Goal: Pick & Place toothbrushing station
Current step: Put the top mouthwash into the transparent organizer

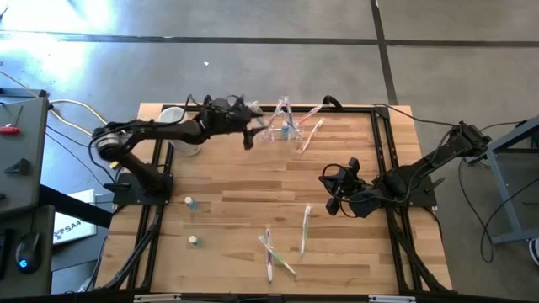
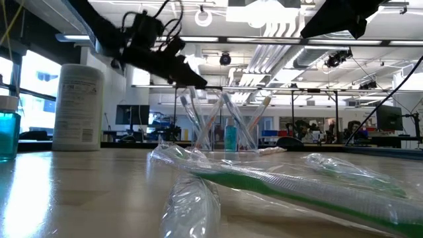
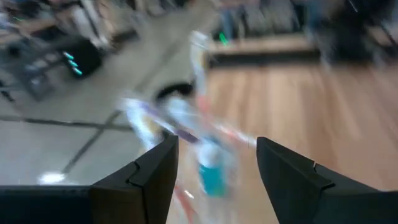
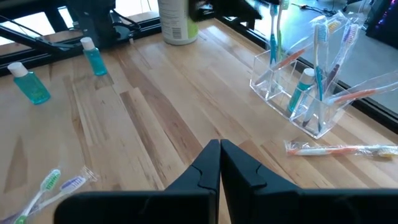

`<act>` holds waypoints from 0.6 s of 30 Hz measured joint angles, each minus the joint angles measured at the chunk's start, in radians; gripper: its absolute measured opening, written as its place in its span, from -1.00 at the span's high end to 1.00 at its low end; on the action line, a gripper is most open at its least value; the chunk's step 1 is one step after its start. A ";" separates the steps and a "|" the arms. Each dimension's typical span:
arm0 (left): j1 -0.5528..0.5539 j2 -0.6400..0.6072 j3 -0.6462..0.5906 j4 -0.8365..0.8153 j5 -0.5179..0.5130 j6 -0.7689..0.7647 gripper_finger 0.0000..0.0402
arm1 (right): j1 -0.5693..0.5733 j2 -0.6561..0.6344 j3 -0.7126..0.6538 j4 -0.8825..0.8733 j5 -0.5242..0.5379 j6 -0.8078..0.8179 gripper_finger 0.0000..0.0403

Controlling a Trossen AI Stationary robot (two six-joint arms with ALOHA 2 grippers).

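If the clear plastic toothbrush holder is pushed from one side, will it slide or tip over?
The clear holder probably slides, since its base sits flat on the smooth wooden table. It looks light, and the tall toothbrushes inside may make it top-heavy. A low push seems safer.

Pale plank wood surface, black rails down both sides. Clear holder stands near far edge, one wrapped brush just beside it. White canister at far left. Two small blue bottles left. Wrapped brushes scattered near front.
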State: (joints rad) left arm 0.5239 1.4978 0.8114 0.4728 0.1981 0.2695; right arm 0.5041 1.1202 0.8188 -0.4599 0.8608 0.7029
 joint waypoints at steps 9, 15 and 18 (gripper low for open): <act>-0.283 -0.090 0.363 -1.021 -0.334 0.055 -0.07 | 0.000 0.000 0.000 -0.005 0.000 -0.027 0.98; -0.414 -0.090 0.611 -1.540 -0.338 -0.551 -0.07 | 0.000 0.000 0.000 -0.004 0.000 -0.047 0.98; -0.466 -0.091 0.680 -1.730 -0.339 -0.825 -0.07 | 0.000 0.000 0.000 -0.005 0.000 -0.055 0.98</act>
State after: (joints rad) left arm 0.0582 1.4072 1.4909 -1.2575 -0.1405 -0.5556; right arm 0.5041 1.1202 0.8188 -0.4644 0.8608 0.6481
